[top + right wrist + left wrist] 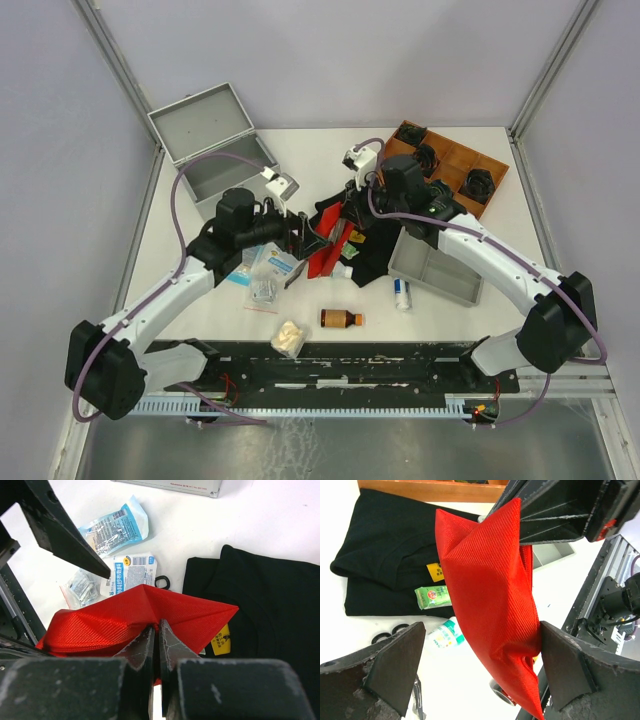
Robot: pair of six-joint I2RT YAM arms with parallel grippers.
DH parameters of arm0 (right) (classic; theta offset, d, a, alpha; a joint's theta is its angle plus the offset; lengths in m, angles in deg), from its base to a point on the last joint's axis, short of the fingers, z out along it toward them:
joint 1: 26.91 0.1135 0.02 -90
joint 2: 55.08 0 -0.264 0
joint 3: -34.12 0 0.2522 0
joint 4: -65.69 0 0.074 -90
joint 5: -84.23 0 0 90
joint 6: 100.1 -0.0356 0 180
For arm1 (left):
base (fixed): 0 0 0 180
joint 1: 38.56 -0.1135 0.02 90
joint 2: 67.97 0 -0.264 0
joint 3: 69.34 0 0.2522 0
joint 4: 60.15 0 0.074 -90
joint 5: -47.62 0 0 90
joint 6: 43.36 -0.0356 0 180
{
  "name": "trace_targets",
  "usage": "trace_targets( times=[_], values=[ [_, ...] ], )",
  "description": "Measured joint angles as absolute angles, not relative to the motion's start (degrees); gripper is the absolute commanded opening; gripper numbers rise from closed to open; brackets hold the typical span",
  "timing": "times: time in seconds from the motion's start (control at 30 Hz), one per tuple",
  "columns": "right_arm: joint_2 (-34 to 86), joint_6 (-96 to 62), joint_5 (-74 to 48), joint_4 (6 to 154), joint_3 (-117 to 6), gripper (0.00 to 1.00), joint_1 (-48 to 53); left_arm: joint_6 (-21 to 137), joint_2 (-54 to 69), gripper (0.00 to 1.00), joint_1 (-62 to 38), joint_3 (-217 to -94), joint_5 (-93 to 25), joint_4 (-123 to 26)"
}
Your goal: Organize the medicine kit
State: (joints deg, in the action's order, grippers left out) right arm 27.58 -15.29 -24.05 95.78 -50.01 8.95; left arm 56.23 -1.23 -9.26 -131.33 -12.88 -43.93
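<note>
Gotta close wide-open left hand squarely on red pouch, near right hand pinching it, no yanking lol.

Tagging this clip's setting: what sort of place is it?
Probably a lab robot cell: white table boxed in by plain panels on metal posts, with a black mounting rail along its near edge.

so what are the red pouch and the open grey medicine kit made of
The red pouch looks like woven synthetic fabric, probably nylon: a fine diagonal weave shows, the surface is matte, and it folds softly. The medicine kit seems to be thin sheet metal with a dull silver-grey finish, going by its flat rigid panels and crisp edges; plastic cannot be ruled out.
</note>
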Motion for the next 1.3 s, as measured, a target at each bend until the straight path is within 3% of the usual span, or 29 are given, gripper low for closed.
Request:
trace_targets(
  times=[1.03, 1.3],
  values=[
    [28.47, -14.24, -29.23, 97.45, -50.01, 0.01, 8.27, 58.39, -4.29, 1.0, -14.48, -128.42, 4.36, -51.2],
    [28.47, -14.24, -29.32, 97.55, -50.01, 0.01, 8.27, 58.24, -3.54, 0.92, -14.4, -128.36, 0.6, -50.44]
  ],
)
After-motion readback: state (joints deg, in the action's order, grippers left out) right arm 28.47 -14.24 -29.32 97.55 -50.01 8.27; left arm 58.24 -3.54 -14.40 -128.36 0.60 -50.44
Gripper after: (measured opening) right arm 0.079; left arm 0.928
